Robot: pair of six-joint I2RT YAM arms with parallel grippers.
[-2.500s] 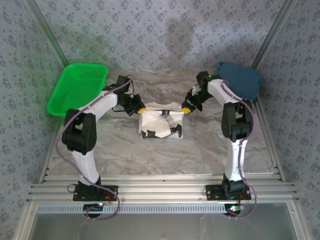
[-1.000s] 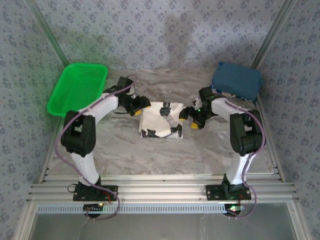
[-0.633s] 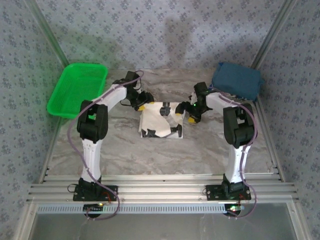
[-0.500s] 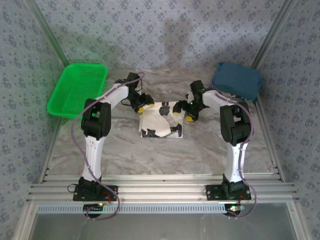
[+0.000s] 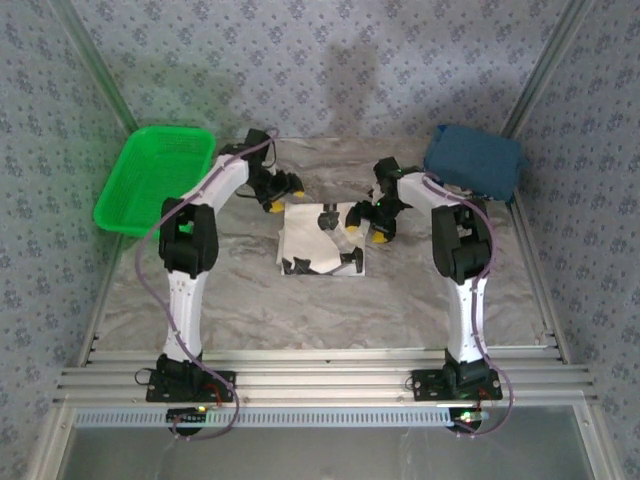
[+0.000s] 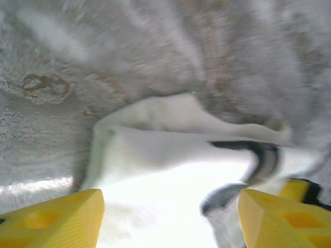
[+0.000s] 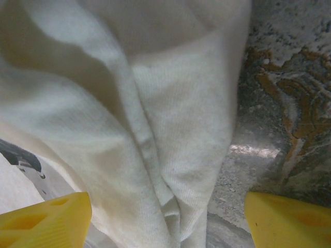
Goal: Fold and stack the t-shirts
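The cream-white t-shirt (image 5: 322,242) lies folded into a small rectangle at the table's middle, black robot-arm print showing. My left gripper (image 5: 279,196) hovers open just behind its back left corner; in the left wrist view the shirt (image 6: 170,170) lies between and ahead of the yellow fingertips (image 6: 51,219), left gripper (image 6: 168,222). My right gripper (image 5: 379,225) is open at the shirt's back right edge; the bunched cream cloth (image 7: 155,134) sits between its spread fingertips (image 7: 289,217), right gripper (image 7: 165,222). The dark blue t-shirt (image 5: 474,162) lies folded at the back right.
A green plastic basket (image 5: 155,178) stands at the back left corner. Marble-patterned table (image 5: 330,310) stretches bare in front of the shirt. Patterned walls and metal frame posts close in the back and sides.
Both grippers let go of the shirt's back edge and swung outward, then came back in. The left one rose toward the back; the right one opened at the shirt's right edge.
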